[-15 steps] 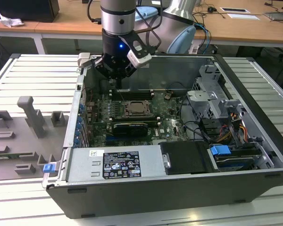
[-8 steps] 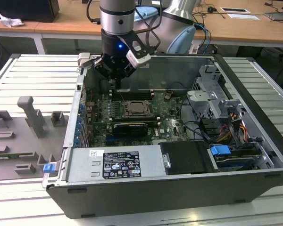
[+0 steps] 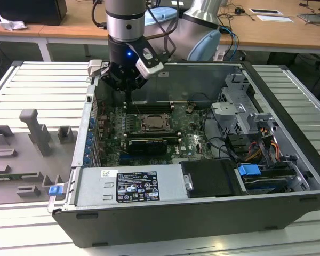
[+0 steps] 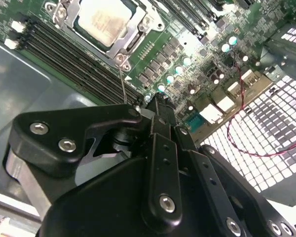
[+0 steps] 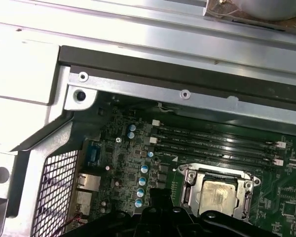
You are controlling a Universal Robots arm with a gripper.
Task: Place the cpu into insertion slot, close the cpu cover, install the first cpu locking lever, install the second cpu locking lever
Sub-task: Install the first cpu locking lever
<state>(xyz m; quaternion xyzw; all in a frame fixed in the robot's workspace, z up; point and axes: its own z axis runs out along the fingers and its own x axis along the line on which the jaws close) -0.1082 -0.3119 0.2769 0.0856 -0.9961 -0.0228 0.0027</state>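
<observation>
Black gripper (image 4: pixel 158 106) fills the foreground of the second wrist view, hanging above the green motherboard (image 3: pixel 189 133) just beside the insertion slot (image 5: pixel 218 192); its jaws are together. Inside the slot lies the cpu (image 4: pixel 104 20), framed by the lowered cpu cover (image 4: pixel 130 37).

You are looking at a ribbed grey metal workbench (image 3: pixel 40 80) that carries the work area. Behind it stand wooden desks (image 3: pixel 266 29) with pale tops, bearing cables and papers. A crumpled white paper (image 3: pixel 12 23) lies at the exterior view's left.
</observation>
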